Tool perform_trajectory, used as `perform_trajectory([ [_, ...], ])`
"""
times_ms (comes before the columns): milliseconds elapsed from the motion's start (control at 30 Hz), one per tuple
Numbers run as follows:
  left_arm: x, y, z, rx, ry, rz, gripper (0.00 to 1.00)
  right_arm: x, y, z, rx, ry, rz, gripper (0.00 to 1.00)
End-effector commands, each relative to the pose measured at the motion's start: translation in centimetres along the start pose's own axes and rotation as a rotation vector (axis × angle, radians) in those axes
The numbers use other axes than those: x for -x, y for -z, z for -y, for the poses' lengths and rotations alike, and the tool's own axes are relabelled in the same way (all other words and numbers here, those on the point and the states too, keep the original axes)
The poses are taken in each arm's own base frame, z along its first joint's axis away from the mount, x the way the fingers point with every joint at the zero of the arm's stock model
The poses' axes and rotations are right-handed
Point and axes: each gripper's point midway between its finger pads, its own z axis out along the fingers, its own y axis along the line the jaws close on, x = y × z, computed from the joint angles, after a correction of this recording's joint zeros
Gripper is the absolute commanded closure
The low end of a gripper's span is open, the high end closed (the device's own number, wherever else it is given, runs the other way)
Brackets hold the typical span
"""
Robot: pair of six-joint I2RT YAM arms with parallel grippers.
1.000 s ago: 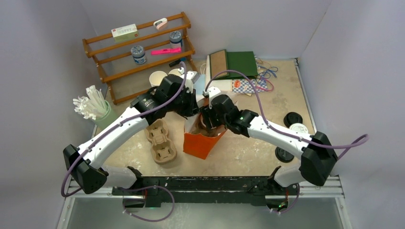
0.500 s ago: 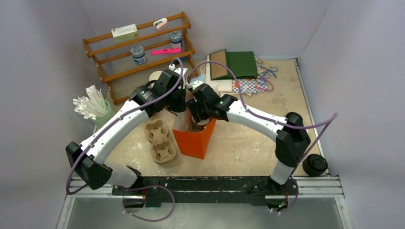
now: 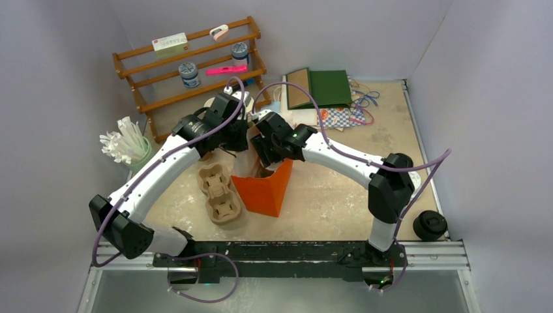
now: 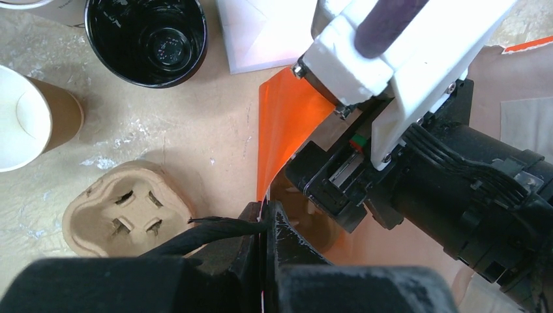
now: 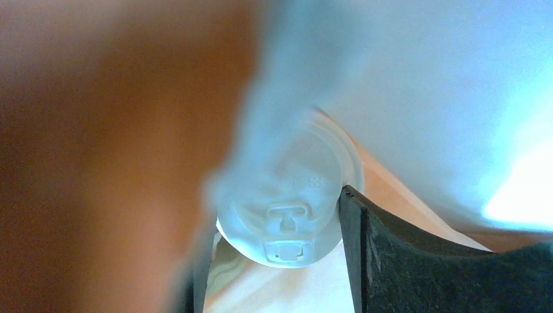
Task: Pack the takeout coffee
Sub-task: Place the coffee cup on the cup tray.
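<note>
Both wrists have drawn back toward the wooden rack point(image 3: 189, 72) since a second ago. The right elbow has folded inward, and the orange paper bag point(image 3: 264, 190) has slid left with them and stands straighter.

The bag's mouth is open, and the right arm reaches down into it. A black cup point(image 4: 147, 36) stands empty on the table point(image 3: 339, 195). Near it an open kraft cup point(image 4: 36, 120) shows its pale inside. The pulp cup carrier point(image 3: 218, 193) lies just left of the bag with bare wells. A green tumbler point(image 3: 140, 163) holds white straws.

The table is mottled beige and closed in by pale walls. A green folder point(image 3: 329, 88) lies at the back, and a black round lid point(image 3: 430, 225) sits near the front right.

The left fingers point(image 4: 280, 235) are clenched on the bag's rim. The right fingers point(image 5: 391, 261) grasp the takeout coffee cup point(image 5: 287, 195) inside the bag, one at each side of its white lid. I cannot tell whether it touches the bottom.
</note>
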Motion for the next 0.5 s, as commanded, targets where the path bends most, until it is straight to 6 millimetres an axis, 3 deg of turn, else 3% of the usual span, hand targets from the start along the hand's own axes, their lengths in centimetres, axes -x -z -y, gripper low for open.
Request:
perform_trajectory([
  [0, 1.0, 0.7, -0.5, -0.001, -0.015, 0.031, 1.0, -7.3, -1.3, 2.0, -0.096, 0.031, -0.261, 0.85],
  [467, 1.1, -0.4, 0.3, -0.054, -0.041, 0.019, 1.0, -13.0, -2.7, 3.7, -0.186, 0.046, -0.393, 0.85],
])
